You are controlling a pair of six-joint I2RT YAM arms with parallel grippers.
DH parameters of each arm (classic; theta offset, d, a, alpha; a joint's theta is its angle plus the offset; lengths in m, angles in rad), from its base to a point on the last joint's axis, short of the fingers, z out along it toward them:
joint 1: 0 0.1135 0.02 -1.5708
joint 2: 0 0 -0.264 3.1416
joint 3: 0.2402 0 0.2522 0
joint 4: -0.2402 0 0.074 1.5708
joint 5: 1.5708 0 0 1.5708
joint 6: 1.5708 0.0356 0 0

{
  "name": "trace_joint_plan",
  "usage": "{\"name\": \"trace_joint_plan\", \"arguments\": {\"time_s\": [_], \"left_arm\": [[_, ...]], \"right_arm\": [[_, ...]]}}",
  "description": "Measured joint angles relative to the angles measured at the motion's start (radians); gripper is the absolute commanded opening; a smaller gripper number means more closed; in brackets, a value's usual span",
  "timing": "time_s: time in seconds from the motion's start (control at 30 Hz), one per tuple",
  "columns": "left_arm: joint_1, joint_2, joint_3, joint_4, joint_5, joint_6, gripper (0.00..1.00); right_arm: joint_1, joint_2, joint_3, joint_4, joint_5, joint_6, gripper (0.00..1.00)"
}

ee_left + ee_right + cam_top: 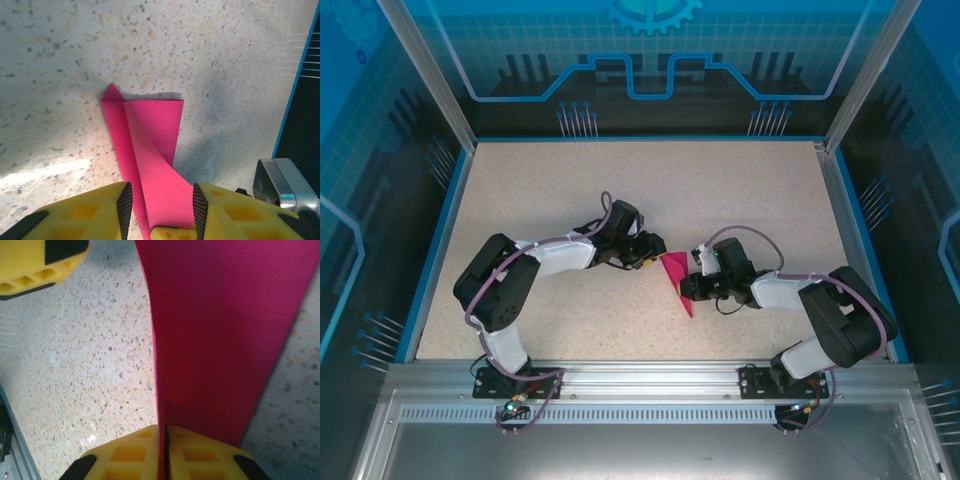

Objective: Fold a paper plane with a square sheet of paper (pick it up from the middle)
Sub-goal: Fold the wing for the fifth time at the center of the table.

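Observation:
The paper plane [676,281], magenta-pink paper folded into a narrow pointed shape with layered flaps, lies mid-table between both grippers. In the left wrist view the paper plane [150,145] runs from its small tip at the far end back between my yellow fingers, one flap curling up off the table. My left gripper [161,207] is open, its ribbed pads standing on either side of the paper. My right gripper [165,452] is shut on the paper plane [225,340], which rises as a broad sheet from the pinched edge. From above, the left gripper [654,258] and right gripper [692,287] face each other.
The speckled table [570,190] has a raised blue rim [440,230] and an aluminium rail [640,375] at the near edge. A blue wall edge [296,90] and a metal bracket [280,185] stand right of the left gripper. One left-gripper finger [45,260] shows at the upper left of the right wrist view.

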Motion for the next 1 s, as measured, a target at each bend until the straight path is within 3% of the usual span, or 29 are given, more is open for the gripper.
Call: {"name": "trace_joint_plan", "arguments": {"time_s": [0.4,1.0], "left_arm": [[-0.001,0.000,0.000,0.006,0.002,0.000,0.41],[-0.014,0.000,0.002,0.016,0.032,0.003,0.37]], "right_arm": [[-0.004,0.038,0.002,0.007,0.019,0.069,0.12],[-0.111,0.080,-0.019,0.102,-0.099,0.221,0.12]]}}
